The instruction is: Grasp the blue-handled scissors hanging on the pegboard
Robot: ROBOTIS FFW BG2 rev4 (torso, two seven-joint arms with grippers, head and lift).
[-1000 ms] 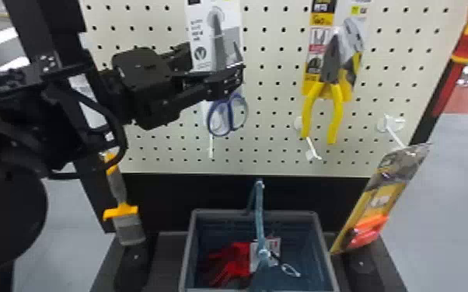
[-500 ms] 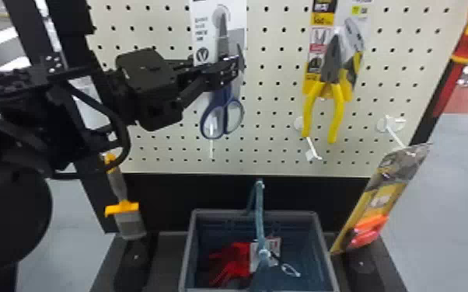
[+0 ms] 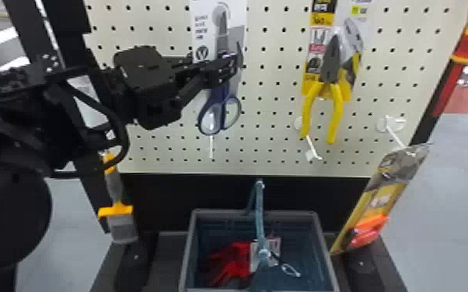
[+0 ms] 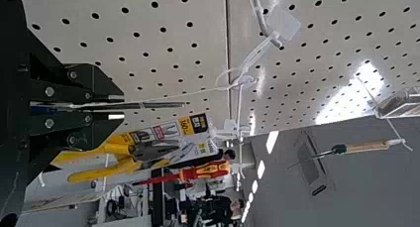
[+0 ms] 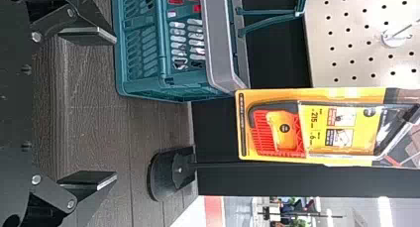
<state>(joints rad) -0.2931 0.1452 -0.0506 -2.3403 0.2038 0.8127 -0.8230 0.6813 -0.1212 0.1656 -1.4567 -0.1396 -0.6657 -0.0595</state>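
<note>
Pegboard [image 3: 175, 139], cream, punched all over, fills the upper field. Blue-handled scissors [image 3: 218, 95] near twelve o'clock by the head view, on their backing card [image 3: 202, 21], handle loops lowest. My left pincer [image 4: 118, 108] is clamped on them from nine o'clock, fingers pressed together above the loops; probably chosen so the flat part gives a firm bite. The backing card, seen edge-on, runs from the grip to the hook [image 4: 267, 36], so the hang is likely not undone; lifting off should need care lest it snag. Pliers [image 3: 336, 77] at two o'clock, spaced apart, which leaves approach room. Basket [image 3: 254, 213] at six o'clock, handle up, red gloves [image 3: 231, 264] within. My right pincer [image 5: 116, 107] waits low beside it, fingers apart, presumably kept clear.
</note>
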